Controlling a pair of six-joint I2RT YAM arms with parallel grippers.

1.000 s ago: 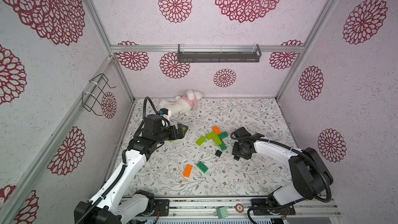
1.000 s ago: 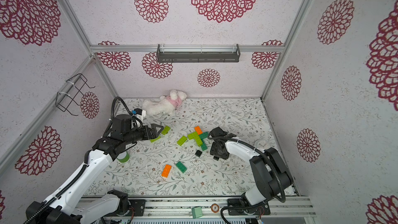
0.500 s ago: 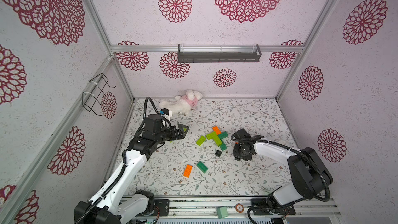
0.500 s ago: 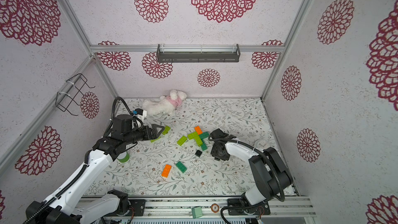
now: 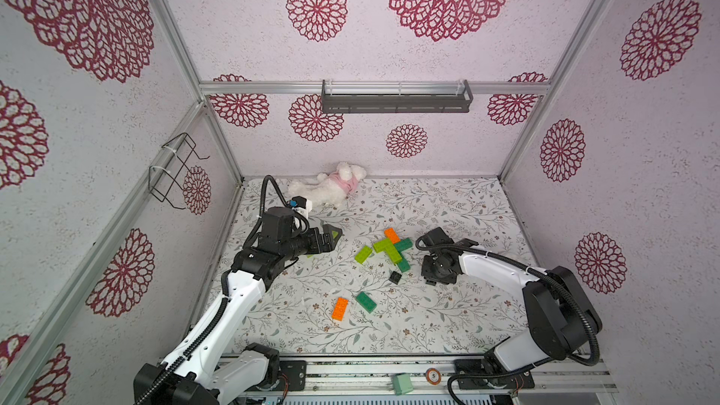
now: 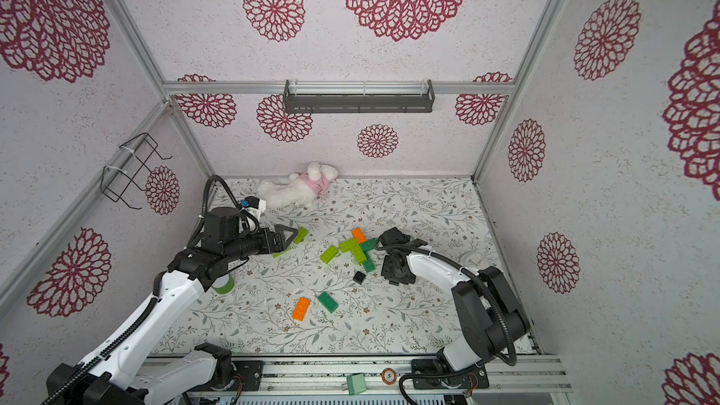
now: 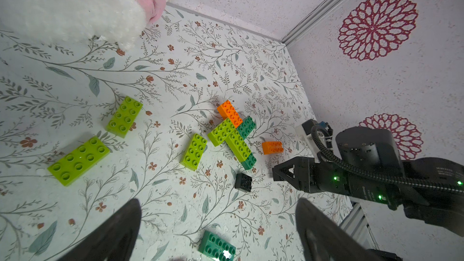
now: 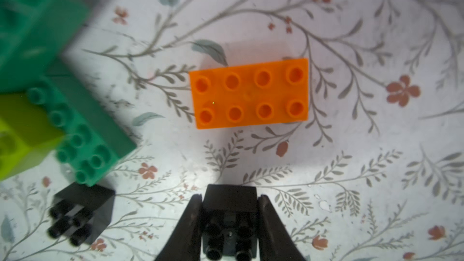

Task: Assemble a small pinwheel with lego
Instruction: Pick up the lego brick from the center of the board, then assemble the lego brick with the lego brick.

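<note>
Grip on a small black square plastic brick [image 8: 229, 212] by the right gripper [image 8: 230, 198], jaws narrowed against its two sides.
A loose oblong orange studded brick [image 8: 249, 94] lies just ahead of it; a second black square brick [image 8: 82, 212] sits beside the joined cluster of lime, dark green and orange bricks [image 5: 389, 248]. The left gripper [image 7: 218, 200] hangs above the floral table cover [image 7: 163, 71] near the white plush toy [image 5: 327, 188], jaws spread wide, holding nothing.
</note>
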